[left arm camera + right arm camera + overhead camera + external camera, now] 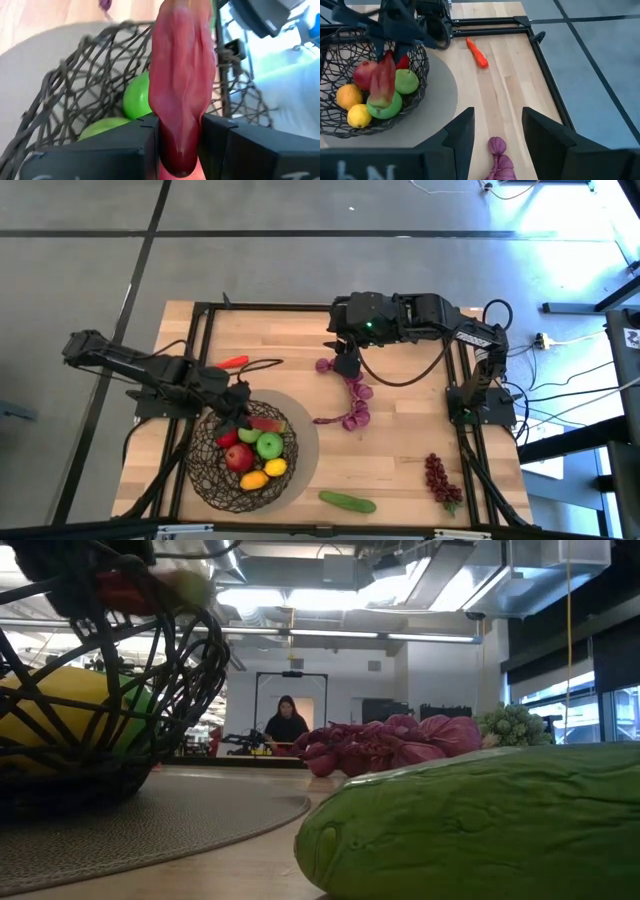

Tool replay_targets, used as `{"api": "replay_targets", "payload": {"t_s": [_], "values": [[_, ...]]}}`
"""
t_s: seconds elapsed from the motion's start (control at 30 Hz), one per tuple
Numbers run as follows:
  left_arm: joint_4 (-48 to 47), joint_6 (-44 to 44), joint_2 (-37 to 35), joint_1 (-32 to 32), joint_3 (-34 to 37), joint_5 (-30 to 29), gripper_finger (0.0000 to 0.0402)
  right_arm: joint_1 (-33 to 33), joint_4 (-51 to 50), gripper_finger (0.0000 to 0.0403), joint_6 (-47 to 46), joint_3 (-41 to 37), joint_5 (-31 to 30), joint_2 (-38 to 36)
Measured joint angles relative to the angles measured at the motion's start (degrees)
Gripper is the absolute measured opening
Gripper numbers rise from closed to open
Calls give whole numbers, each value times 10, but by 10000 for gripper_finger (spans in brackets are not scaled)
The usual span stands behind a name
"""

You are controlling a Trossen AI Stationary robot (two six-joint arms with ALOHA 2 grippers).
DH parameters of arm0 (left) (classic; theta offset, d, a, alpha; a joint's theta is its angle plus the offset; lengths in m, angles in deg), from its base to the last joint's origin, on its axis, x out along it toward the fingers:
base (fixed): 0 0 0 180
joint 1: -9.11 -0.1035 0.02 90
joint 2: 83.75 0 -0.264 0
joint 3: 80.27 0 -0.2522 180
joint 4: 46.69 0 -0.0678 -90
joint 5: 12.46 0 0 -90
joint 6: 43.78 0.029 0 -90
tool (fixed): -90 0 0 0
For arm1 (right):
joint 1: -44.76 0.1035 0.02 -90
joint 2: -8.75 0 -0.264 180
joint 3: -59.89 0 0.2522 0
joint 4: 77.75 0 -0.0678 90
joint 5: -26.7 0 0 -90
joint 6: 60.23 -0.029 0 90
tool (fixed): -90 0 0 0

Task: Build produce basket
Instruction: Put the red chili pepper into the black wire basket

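The dark wire basket [212,470] stands on a round grey mat [305,442] at the near left. It holds a red apple [238,457], green apples [270,445], a yellow fruit [276,467] and an orange one [254,479]. My left gripper [240,408] is over the basket's far rim, shut on a long red fruit with a green end [382,82]. My right gripper [497,132] hangs open above the table's far middle, over a string of purple onions, touching nothing. My left gripper pinches one end of the long red fruit [180,142] between its two fingers [127,145]. The fingers slant down from the table's left side, along the fruit's length. The fruit hangs inside the basket, its green end [381,102] just over a green apple; whether they touch I cannot tell.
A red chili [232,362] lies on the wood at the far left. A green cucumber [347,501] lies near the front edge, and a dark-red grape bunch [440,480] at the near right. A black frame [270,308] borders the table.
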Motion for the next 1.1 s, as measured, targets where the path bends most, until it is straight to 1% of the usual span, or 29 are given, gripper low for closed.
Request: {"api": "replay_targets", "payload": {"t_s": [0.2, 0.3, 0.43, 0.73, 0.87, 1.1], "values": [[-5, 0, -1, 0, -7, 17, 67, 0, 0, 158, 2, 0, 0, 0], [-34, 2, 4, 0, -7, -3, 67, 0, 0, 158, 4, 0, 0, 0], [-43, 58, 18, 0, -7, -19, 66, 0, 0, 158, 4, 0, 0, 0], [-48, 200, 68, 0, -7, -13, 65, 0, 3, 158, 3, 0, 0, 1], [-45, 234, 96, 0, -7, -21, 65, 0, 3, 158, 3, 0, 0, 1], [-22, 253, 129, 0, -8, -28, 65, 0, 5, 158, 1, 0, 0, 1]]}}
